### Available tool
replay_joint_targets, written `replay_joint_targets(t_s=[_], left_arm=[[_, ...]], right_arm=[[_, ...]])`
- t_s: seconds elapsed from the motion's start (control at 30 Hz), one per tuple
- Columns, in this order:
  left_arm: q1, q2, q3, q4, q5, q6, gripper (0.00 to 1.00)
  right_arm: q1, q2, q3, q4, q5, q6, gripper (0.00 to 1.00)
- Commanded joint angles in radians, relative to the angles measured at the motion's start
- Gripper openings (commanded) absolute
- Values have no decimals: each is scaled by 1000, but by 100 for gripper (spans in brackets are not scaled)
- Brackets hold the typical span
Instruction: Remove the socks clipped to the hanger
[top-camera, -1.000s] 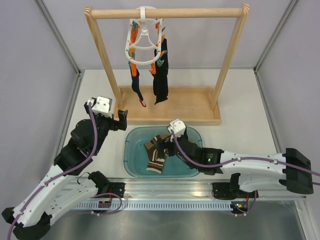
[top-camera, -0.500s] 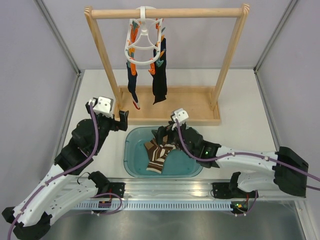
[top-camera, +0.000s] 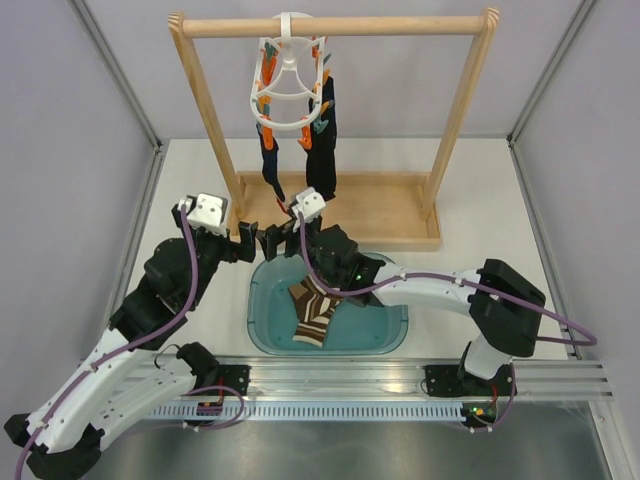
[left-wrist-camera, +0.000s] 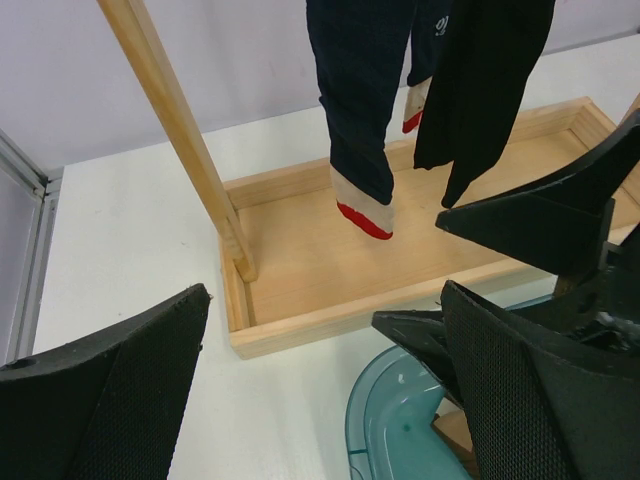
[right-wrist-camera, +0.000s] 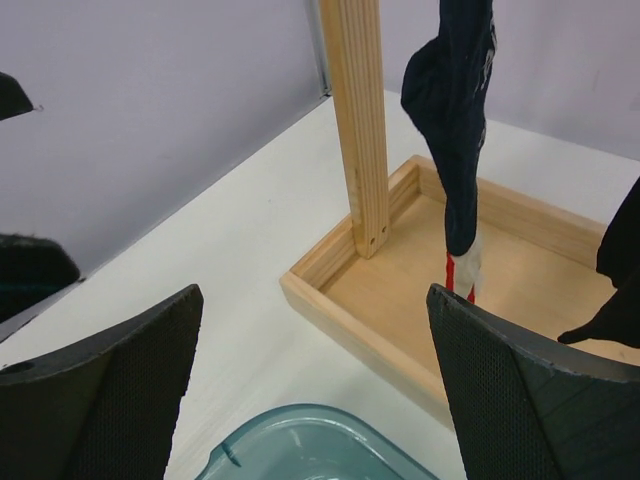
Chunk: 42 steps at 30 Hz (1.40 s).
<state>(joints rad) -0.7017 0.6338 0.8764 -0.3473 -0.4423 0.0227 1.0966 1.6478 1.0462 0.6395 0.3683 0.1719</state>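
Top external view: several dark socks (top-camera: 322, 165) hang clipped to the white hanger (top-camera: 288, 90) on the wooden rail (top-camera: 400, 22); a striped sock (top-camera: 310, 315) lies in the teal tub (top-camera: 375, 330) on the tabletop (top-camera: 480, 200). The left jaws and the right jaws stand spread and empty, the right jaws near one sock's toe. We judge another removal is starting: next we must rise, pinch that sock, and tug downward.

Table (top-camera: 480, 200): white and flat, with walls on the left, right and far sides as I see it.
Rack (top-camera: 400, 241): wooden, its tray base resting flat on the table.
Basin (top-camera: 365, 325): teal, just beside the rack on my side, with a strip of table between them.
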Motion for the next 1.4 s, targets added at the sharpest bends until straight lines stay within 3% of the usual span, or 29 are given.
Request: replay_joint_targets(t_s=[0.0, 0.3, 0.8, 0.97, 1.33, 1.37], left_arm=[[8, -2, -11, 37, 16, -27, 100], [14, -2, -14, 37, 16, -30, 100], [27, -2, -19, 44, 25, -36, 100], [28, -3, -19, 42, 31, -37, 100], [34, -6, -20, 45, 30, -35, 100], [36, -8, -20, 44, 30, -35, 100]], right_arm=[[-1, 50, 84, 77, 34, -67, 96], [-1, 107, 158, 106, 110, -166, 95], [-27, 240, 281, 167, 95, -256, 93], [-41, 271, 294, 186, 104, -284, 72], [-49, 285, 321, 166, 144, -327, 35], [-50, 284, 319, 164, 152, -330, 24]])
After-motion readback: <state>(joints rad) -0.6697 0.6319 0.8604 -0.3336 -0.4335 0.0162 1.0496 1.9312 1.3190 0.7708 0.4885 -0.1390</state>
